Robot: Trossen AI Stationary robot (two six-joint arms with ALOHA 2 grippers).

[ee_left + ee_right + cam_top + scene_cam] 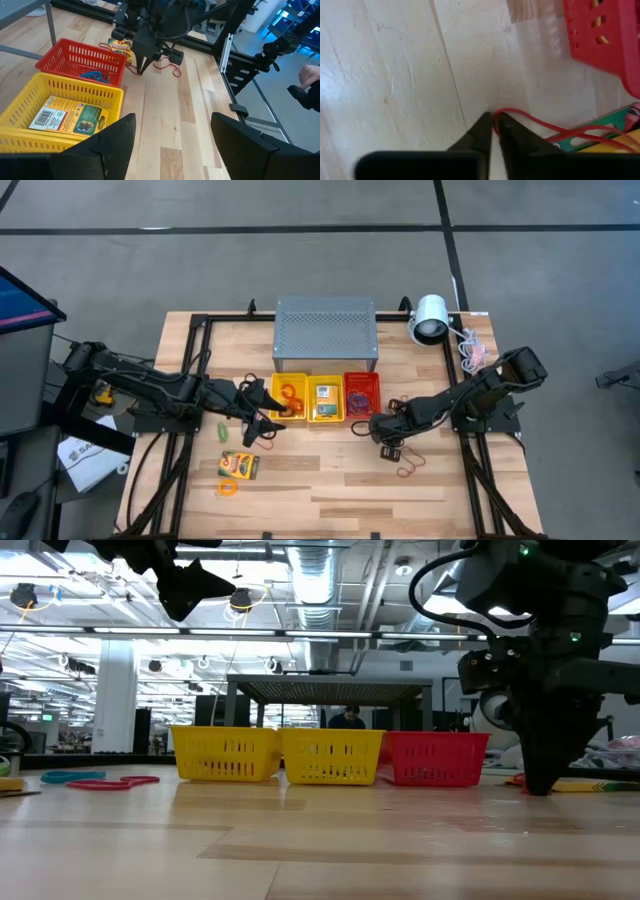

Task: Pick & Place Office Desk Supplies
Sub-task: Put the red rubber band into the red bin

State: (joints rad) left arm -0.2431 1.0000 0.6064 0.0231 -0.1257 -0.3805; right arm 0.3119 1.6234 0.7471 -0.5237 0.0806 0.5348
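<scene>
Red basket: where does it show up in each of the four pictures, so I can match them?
High view: red basket, rightmost of three baskets, mid-table.
Low view: right end of the basket row.
Left wrist view: upper left.
Right wrist view: top right corner.
Shared landmark: right gripper, shut on a red band loop near it.

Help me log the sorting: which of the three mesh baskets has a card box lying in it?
The middle yellow basket, between the other yellow basket holding orange band loops and the red basket; its yellow-and-green card box lies flat inside.
</scene>
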